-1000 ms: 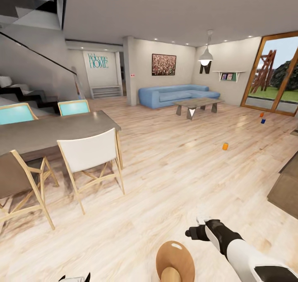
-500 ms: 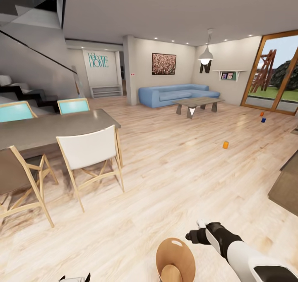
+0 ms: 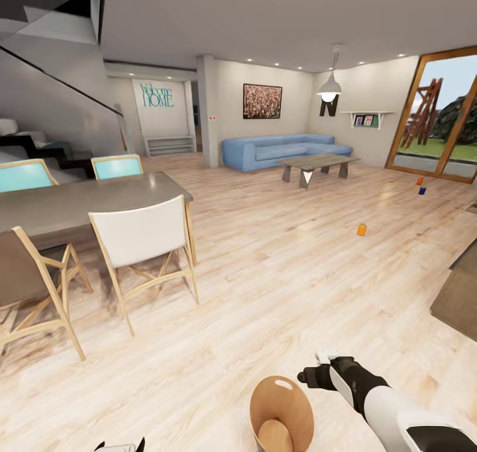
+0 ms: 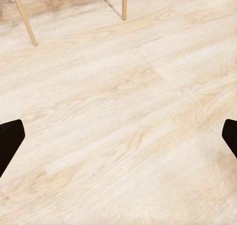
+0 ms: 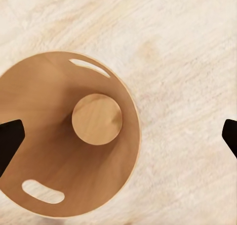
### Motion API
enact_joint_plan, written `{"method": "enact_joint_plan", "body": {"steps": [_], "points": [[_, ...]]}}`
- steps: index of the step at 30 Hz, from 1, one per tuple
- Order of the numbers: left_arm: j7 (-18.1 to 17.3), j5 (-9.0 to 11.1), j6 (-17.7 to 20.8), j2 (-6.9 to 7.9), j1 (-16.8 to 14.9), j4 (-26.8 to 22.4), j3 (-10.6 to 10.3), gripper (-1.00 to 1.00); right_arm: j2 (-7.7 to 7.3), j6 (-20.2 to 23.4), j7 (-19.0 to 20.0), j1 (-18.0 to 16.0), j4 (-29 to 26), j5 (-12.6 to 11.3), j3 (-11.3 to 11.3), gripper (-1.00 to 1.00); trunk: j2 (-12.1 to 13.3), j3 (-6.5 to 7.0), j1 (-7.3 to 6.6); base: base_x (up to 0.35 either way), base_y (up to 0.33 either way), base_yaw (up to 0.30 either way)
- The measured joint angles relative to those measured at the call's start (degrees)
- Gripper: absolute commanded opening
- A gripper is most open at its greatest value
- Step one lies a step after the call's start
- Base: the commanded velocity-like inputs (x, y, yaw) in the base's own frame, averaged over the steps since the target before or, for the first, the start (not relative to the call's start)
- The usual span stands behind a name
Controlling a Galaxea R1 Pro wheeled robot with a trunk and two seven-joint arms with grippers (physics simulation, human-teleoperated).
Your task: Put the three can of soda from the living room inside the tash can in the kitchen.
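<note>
Bin [image 3: 281, 412] interior: glossy brown. Floor [image 3: 278, 273]: pale wood grain. Sofa [image 3: 281, 150] blue; far cans [image 3: 361, 229] orange, one [image 3: 421, 191] dark blue.

You have a floor [image 3: 285, 273] of pale wood planks, grain visible and a soft sheen where light falls; the trash can [image 5: 54, 136] shows a smooth brown wood-look interior with a slight gloss, and slot handles cut through its wall. Your dining table [image 3: 79, 203] carries a matt grey top, the nearest chair [image 3: 142, 246] light wooden legs with a white cloth-like back, and the sofa [image 3: 281, 150] a matt blue upholstery. The right gripper [image 3: 318, 372] is matt black, its forearm glossy white plastic-like shell.
</note>
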Motion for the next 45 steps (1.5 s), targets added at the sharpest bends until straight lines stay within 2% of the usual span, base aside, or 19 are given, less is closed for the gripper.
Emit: {"method": "enact_joint_plan", "body": {"steps": [45], "points": [[0.0, 0.0, -0.1, 0.0, 0.0, -0.1, -0.1, 1.0, 0.14, -1.7, -0.1, 0.0, 0.0, 0.1, 0.1, 1.0, -18.0, -8.08, 9.88, 0.0, 0.0, 0.0]]}}
